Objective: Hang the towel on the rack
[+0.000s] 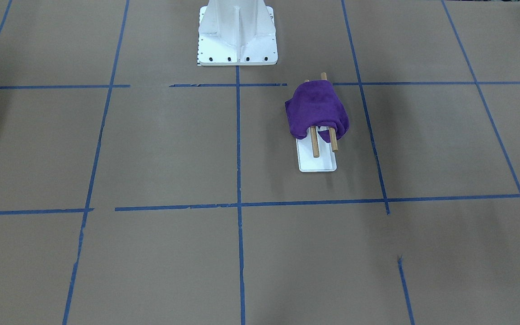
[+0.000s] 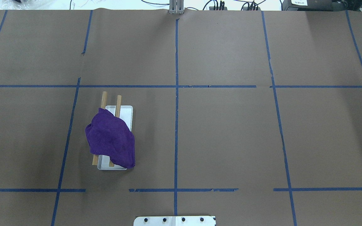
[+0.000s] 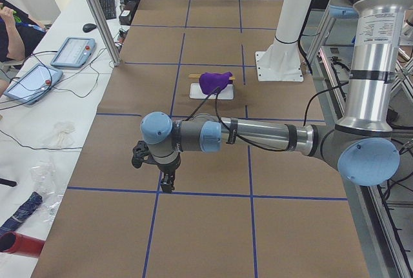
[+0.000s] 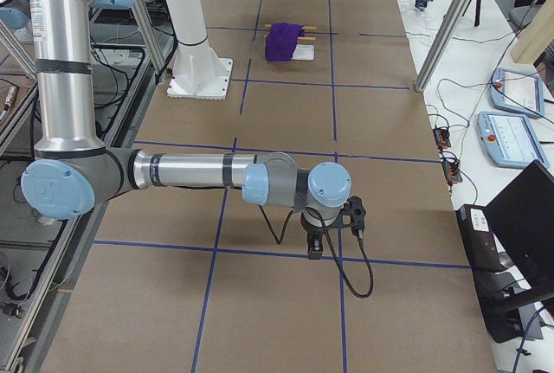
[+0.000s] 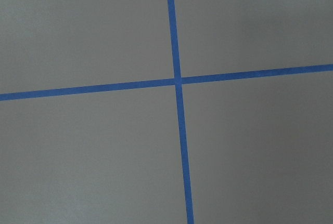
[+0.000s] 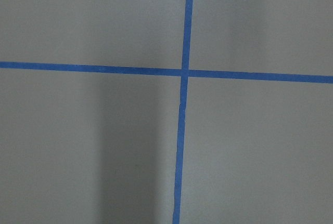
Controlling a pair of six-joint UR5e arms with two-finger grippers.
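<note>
The deep-purple towel lies draped over both tan wooden rods of the rack, whose rod ends and white base stick out beyond it. They also show in the overhead view: the towel and the rack, on the robot's left half. My left gripper hangs near the table's left end, far from the rack. My right gripper hangs near the table's right end. Both show only in the side views, so I cannot tell whether they are open or shut. Both wrist views show only brown paper and blue tape.
The large white bolted pedestal stands at the robot's edge of the table, also seen in the overhead view. Blue tape lines cross the brown paper cover. Operators' tablets lie beyond the far edge.
</note>
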